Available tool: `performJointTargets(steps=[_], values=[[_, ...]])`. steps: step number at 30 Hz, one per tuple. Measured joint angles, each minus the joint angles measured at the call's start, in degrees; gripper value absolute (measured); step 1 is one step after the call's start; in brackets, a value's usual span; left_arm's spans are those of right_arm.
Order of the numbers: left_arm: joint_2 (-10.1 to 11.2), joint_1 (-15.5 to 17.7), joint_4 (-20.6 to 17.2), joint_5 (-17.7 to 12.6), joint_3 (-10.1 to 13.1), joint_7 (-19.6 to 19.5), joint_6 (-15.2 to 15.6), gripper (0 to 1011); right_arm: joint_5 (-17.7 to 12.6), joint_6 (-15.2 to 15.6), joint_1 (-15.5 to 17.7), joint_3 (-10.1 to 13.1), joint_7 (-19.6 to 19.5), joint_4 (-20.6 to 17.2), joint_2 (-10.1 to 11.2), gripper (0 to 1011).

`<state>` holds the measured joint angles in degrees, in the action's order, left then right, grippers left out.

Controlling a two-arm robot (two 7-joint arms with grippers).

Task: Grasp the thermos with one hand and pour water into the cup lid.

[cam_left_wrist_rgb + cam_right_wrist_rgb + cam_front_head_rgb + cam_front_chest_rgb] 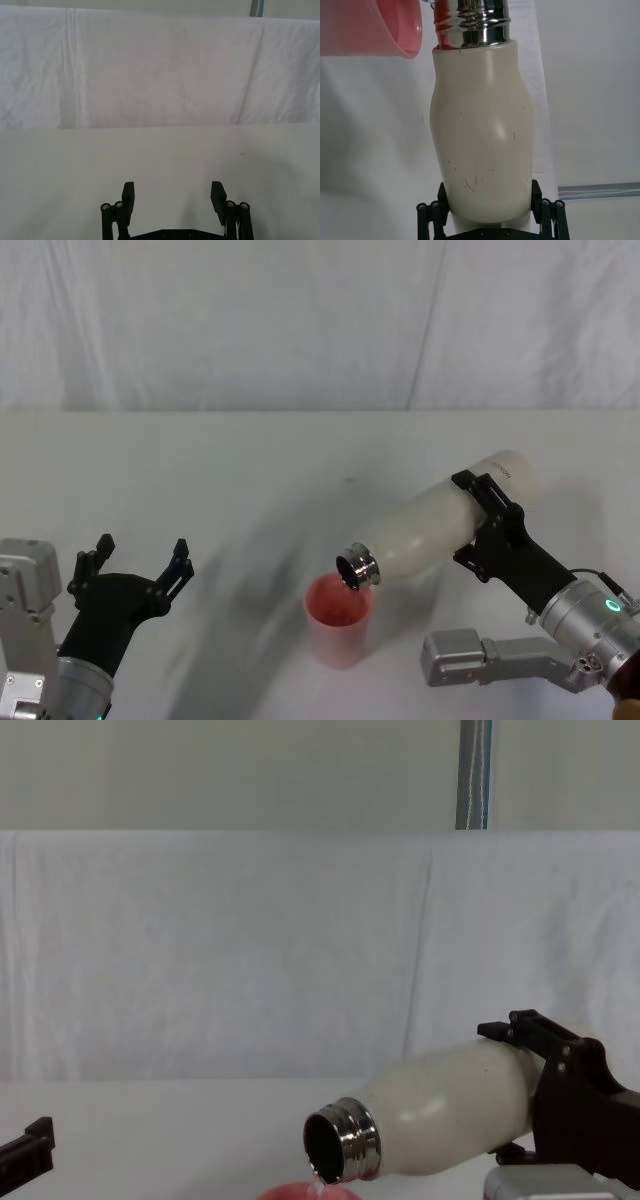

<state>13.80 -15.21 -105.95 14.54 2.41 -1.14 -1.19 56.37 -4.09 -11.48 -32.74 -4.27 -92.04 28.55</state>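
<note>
The right gripper [487,523] clamps the thermos [440,525] around the lower part of its cream-white body, one black finger over the top and one beneath, and holds it tipped well past level above the white table [200,470], toward its near right corner. In the right wrist view the black fingers [431,215] press against both sides of the bottle's wide base, with the shiny threaded steel neck [475,22] pointing away from the camera. The open mouth [353,568] sits lowest, aimed down and to the robot's left, just over the far rim of the cup lid. That pink cup stands upright on the table near its front edge, right of centre, directly below the neck. From the chest view a thin trickle of water [318,1182] drops from the lip of the steel mouth toward the pink rim [310,1192] at the bottom of the view; the thermos [440,1110] lies nearly horizontal there, its base raised toward the right. The cup's rim [395,45] also appears beside the neck in the right wrist view.

The left gripper [140,558] hovers low near the table's front left corner, well apart from the cup, fingers spread wide and holding nothing. Its two black fingertips [128,192] stand apart over bare tabletop, with a white cloth backdrop [160,70] hanging behind the table's far edge.
</note>
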Motion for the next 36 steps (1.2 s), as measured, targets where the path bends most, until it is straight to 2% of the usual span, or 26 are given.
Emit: performJointTargets(steps=[36], values=[[0.0,0.0,0.0,0.0,0.0,0.0,0.0,1001,0.2,0.2,0.1,0.0,-0.3,0.3,0.1,961]])
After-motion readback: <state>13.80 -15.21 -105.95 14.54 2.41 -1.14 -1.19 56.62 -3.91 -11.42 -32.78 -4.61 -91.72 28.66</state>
